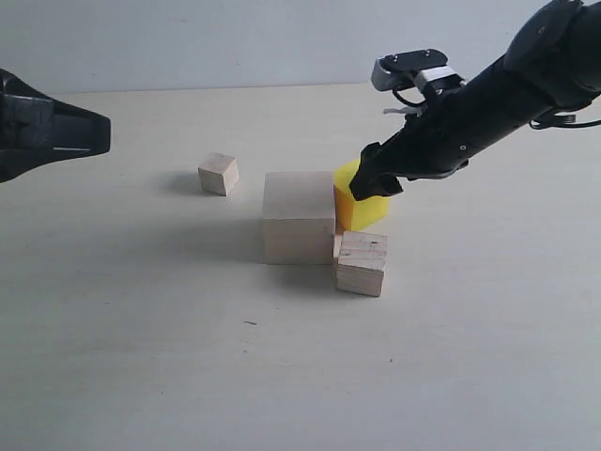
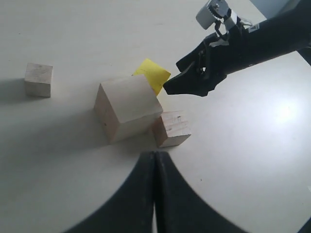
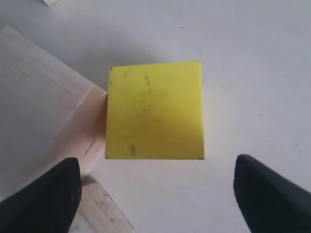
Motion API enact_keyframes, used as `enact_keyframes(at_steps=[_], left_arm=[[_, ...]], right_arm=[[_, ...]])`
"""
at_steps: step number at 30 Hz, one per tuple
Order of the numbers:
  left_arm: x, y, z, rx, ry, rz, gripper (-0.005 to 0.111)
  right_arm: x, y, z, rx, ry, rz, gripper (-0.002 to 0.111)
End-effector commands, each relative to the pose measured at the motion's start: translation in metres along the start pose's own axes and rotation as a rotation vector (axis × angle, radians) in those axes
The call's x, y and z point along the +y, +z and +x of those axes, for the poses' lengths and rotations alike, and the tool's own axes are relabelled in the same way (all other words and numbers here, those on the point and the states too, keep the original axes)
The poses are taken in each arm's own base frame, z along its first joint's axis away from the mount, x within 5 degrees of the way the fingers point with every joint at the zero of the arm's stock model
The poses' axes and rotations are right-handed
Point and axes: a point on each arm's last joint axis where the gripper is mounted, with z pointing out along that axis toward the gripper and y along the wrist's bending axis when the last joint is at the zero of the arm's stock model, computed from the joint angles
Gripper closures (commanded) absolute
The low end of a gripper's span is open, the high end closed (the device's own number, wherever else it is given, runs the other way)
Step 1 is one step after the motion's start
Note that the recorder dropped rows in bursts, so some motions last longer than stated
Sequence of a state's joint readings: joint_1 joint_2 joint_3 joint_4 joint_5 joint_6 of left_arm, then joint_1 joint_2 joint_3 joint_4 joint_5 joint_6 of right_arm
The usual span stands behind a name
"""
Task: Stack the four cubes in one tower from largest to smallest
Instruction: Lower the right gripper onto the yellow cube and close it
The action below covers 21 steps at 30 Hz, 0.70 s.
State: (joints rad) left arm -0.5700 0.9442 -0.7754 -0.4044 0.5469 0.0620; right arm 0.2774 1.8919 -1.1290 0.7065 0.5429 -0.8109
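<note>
Centre frame, the right claw [image 1: 370, 185] hangs spread wide over the yellow cube [image 1: 366, 215], which sits on the bench [image 1: 141, 357] just beside the large wooden cube [image 1: 299, 216]; the left claw [image 2: 154, 158] is pressed together.

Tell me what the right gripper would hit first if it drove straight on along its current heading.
The yellow cube: the right gripper points at it, jaws open to either side. The large wood cube sits close beside one jaw, so it might clip that; depth is unclear.
</note>
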Motion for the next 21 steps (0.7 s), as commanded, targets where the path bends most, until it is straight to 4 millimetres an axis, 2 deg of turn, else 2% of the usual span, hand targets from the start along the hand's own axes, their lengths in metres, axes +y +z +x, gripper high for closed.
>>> enact_keyframes(at_steps=[1, 21], left_arm=[[0.0007, -0.0013, 0.0002, -0.005, -0.003, -0.006, 0.107], [0.0020, -0.0013, 0.0000, -0.007, 0.015, -0.019, 0.107]], right_arm=[[-0.0009, 0.0072, 0.0011, 0.011, -0.003, -0.009, 0.027], [0.0002, 0.0085, -0.0017, -0.024, -0.031, -0.025, 0.027]])
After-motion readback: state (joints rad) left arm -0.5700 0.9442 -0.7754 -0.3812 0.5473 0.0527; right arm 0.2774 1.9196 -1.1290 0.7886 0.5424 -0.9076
